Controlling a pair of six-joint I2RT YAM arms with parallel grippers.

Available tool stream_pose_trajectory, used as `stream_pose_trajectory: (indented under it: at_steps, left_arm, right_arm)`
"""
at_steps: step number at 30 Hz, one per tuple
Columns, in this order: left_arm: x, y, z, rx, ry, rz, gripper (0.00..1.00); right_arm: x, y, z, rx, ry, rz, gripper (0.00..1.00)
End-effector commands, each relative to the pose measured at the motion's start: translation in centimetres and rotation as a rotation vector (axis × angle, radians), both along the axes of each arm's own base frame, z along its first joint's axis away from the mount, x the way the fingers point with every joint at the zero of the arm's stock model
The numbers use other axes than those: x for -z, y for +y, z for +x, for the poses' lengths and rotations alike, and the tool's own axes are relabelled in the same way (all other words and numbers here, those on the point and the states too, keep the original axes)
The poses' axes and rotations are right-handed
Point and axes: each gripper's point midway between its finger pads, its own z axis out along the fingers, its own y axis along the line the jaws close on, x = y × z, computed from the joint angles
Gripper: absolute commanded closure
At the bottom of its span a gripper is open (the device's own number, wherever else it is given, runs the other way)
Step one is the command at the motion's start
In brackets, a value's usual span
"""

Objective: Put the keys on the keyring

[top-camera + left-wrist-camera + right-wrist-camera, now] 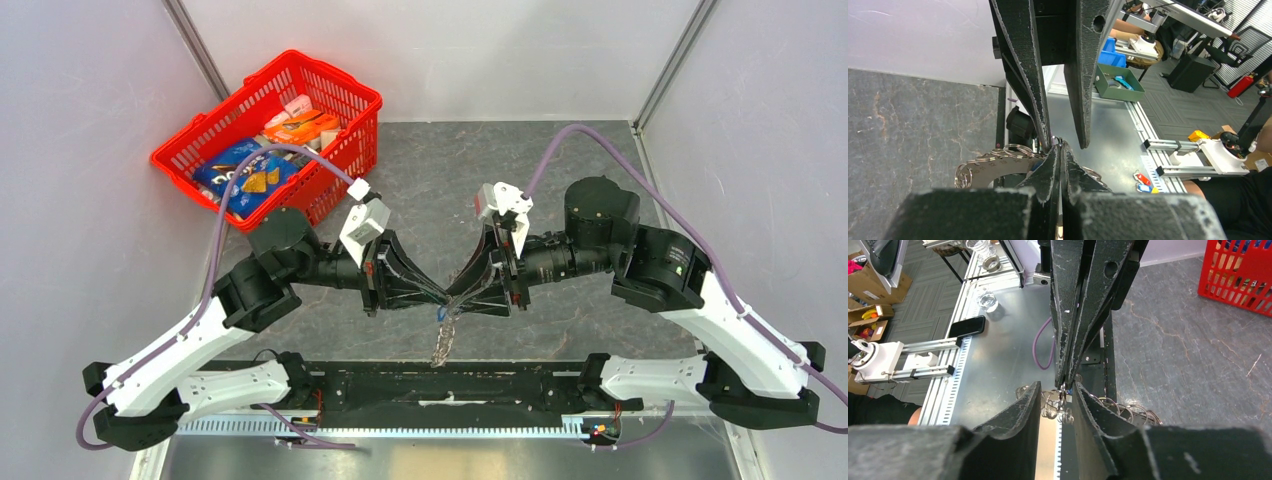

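**Top view, centre.** My left claw [432, 297] and right claw [458, 297] meet tip to tip above the grey surface [560, 170]. The keyring [441, 345], a silvery band with wire rings, hangs just below that meeting point in the lower middle of the frame. The blue-headed key [441, 313] sits at the top of the keyring.

**Left claw.** Fingers are pressed flat together, pinching the keyring; which wire is caught is hidden.

**Right claw.** Fingers stand narrowly apart, with wire rings [1050, 407] in and beside the gap and nothing clearly clamped.

**Step in hand, as I judge it.** Threading: one claw steadies the keyring while the other works a ring. The next move calls for a small, square closure of the right claw on a single ring, without dragging the keyring out of the left.

**Upper left.** A red basket [222, 105] holds a blue snack bag [240, 175]. Its lettering is too small to read, and no other writing is legible.
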Motion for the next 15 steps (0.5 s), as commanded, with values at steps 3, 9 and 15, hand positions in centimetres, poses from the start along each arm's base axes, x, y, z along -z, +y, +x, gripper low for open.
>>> stream_pose_trajectory:
  at_steps: [3, 9, 15]
  left_arm:
    - [-2.47, 0.61, -0.91, 0.03, -0.037, -0.054, 0.98]
    - [-2.42, 0.44, -0.84, 0.033, -0.036, -0.048, 0.98]
    - [-2.32, 0.27, -0.59, 0.024, -0.031, -0.045, 0.98]
  right_arm:
    - [-1.16, -0.6, -1.02, -0.046, -0.017, 0.027, 0.76]
    - [-1.08, -0.4, -0.93, -0.048, -0.015, 0.024, 0.92]
    - [-1.21, -0.19, -1.1, -0.061, -0.018, 0.054, 1.0]
